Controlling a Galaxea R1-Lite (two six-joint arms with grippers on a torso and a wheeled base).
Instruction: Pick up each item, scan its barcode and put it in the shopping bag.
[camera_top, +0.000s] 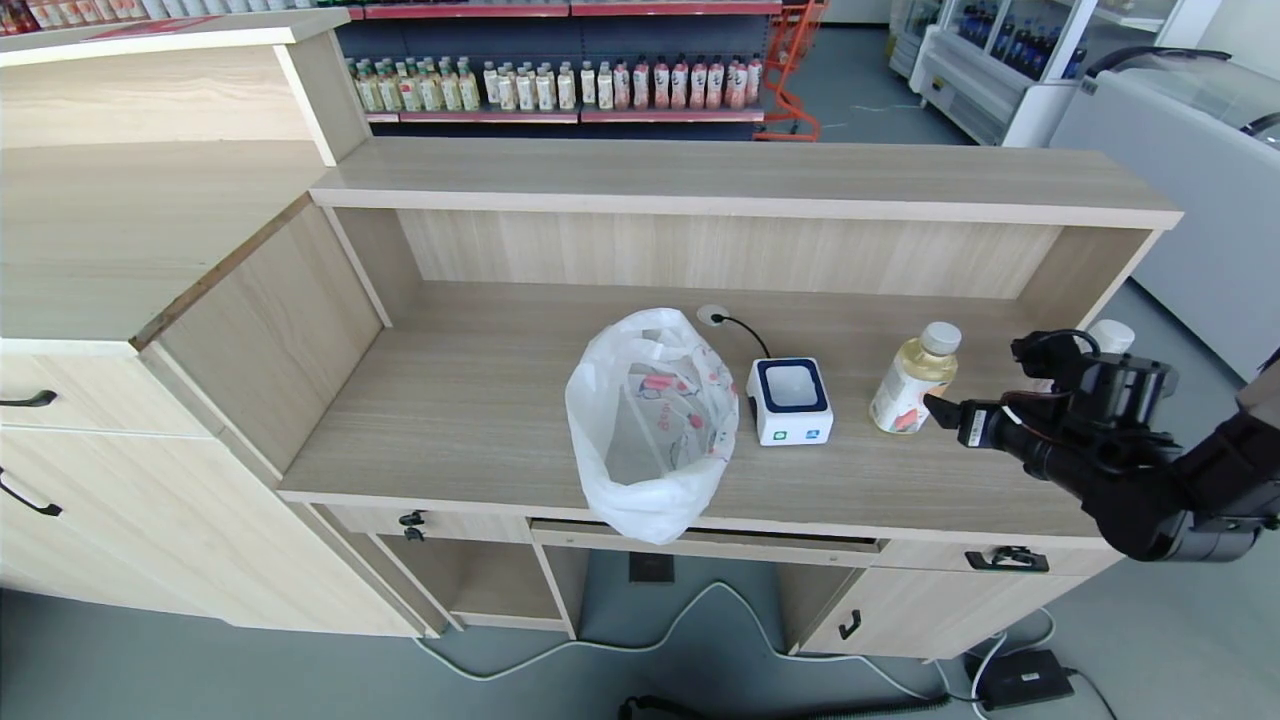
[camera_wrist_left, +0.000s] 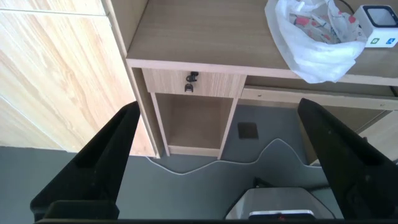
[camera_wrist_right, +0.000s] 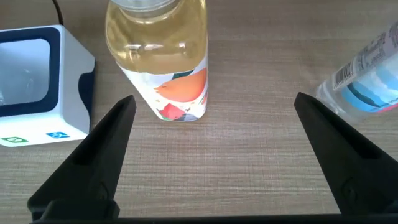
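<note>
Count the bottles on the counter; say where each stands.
2. A clear white-capped bottle of yellow drink stands right of the white square scanner; a clear blue-labelled bottle stands farther right, partly behind the right claw. The white plastic bag could hide more.

Nothing here reads as clear words or numbers for me. The yellow drink bottle (camera_wrist_right: 163, 68) wears an orange-and-green label, its print too small. The clear bottle (camera_wrist_right: 367, 78) shows a barcode, digits unreadable. The scanner (camera_wrist_right: 37, 112) carries a green and a blue icon. The shopping bag (camera_top: 650, 420) has red print, illegible.
</note>
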